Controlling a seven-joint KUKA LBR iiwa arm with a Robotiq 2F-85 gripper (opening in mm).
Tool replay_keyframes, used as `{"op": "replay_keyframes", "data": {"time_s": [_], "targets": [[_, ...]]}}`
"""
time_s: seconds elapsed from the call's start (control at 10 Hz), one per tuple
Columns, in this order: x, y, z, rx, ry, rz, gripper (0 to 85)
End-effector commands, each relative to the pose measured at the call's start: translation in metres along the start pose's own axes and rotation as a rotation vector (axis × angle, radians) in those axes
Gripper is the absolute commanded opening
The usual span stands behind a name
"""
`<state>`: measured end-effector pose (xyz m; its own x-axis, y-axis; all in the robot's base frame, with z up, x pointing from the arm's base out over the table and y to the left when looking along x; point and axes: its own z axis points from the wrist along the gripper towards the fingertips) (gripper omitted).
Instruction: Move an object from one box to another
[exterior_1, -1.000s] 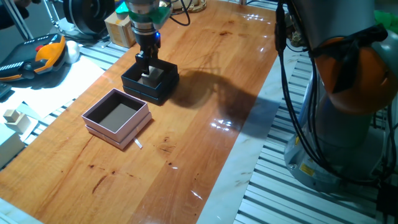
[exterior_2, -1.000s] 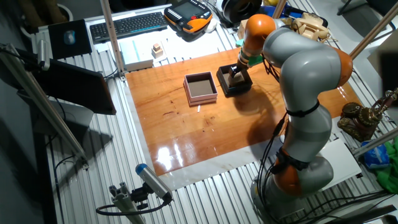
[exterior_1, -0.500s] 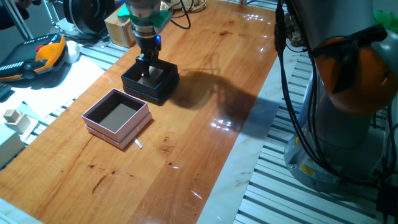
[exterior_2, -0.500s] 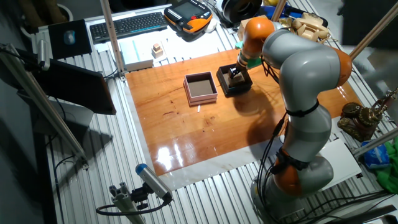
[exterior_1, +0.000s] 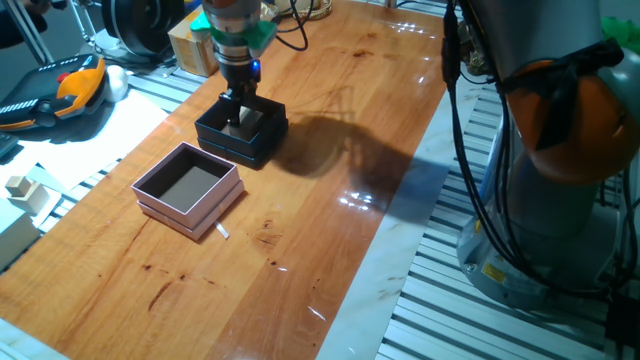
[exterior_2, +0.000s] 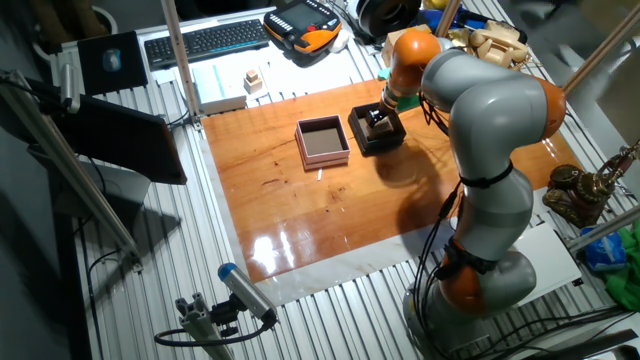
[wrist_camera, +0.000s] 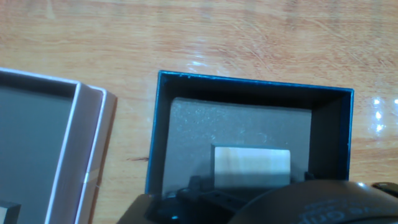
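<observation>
The black box (exterior_1: 243, 135) stands on the wooden table, with the pink box (exterior_1: 188, 188) to its front left. My gripper (exterior_1: 238, 112) reaches down into the black box. In the hand view the pale wooden cube (wrist_camera: 252, 167) sits on the black box's grey floor (wrist_camera: 239, 127), right at my hand's dark body. Dark fingertips (wrist_camera: 196, 184) show on either side of the cube with small gaps. The pink box's dark inside (wrist_camera: 31, 143) holds a small block. The other fixed view shows my gripper (exterior_2: 377, 117) over the black box (exterior_2: 377, 130), beside the pink box (exterior_2: 322, 141).
A small white scrap (exterior_1: 222, 231) lies on the table by the pink box's near corner. A pair of pale wooden blocks (exterior_2: 253, 77) sits off the table on the slatted bench. An orange-black pendant (exterior_1: 60, 90) and a keyboard (exterior_2: 195, 40) lie beyond the table edge.
My gripper has shifted slightly over the cube inside the black box and the cube still shows in the fixed views. Both boxes have stayed in place.
</observation>
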<state>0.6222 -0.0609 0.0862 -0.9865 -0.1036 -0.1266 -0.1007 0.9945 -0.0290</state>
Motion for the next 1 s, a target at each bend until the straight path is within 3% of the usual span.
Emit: {"op": "replay_keyframes", "data": {"time_s": [0.0, 0.9], "targets": [[0.0, 0.0, 0.001, -0.001, 0.0, 0.0, 85.0], [0.004, 0.001, 0.017, -0.006, -0.011, 0.01, 85.0]]}}
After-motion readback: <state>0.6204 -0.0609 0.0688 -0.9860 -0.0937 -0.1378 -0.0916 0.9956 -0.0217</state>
